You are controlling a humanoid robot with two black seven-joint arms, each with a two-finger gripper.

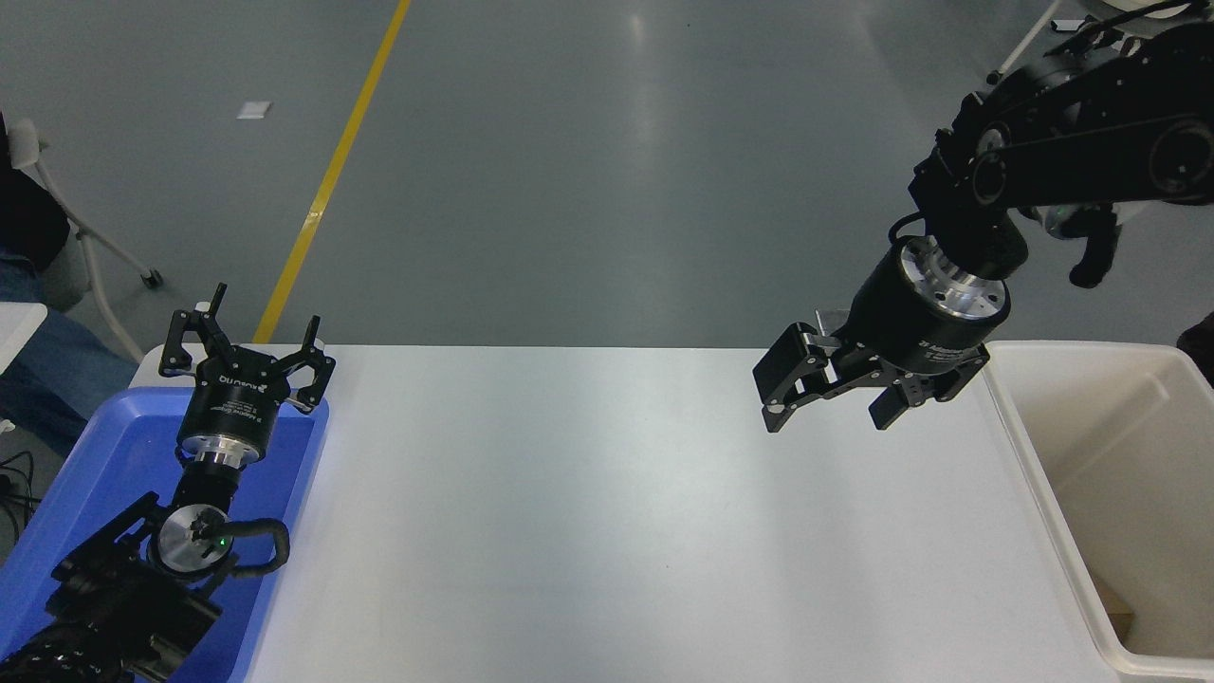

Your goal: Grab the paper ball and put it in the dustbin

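The dustbin (1040, 493) is a cream-white bin at the table's right end. A small tan-brown piece (1119, 618) lies on its floor by the near wall, half hidden by the rim; it looks like the paper ball, but I cannot tell for sure. My right gripper (825, 419) is open and empty. It hangs above the white table (616, 531), just left of the bin's far left corner, with the arm coming in from the upper right. My left gripper (268, 313) is open and empty, parked over the blue tray (104, 455) at the lower left.
The blue tray stands at the table's left end under the left arm. Beyond the table's far edge is grey floor with a yellow line (327, 180). A wheeled chair (85, 237) and a person's blue-clad leg (57, 365) are at the left edge.
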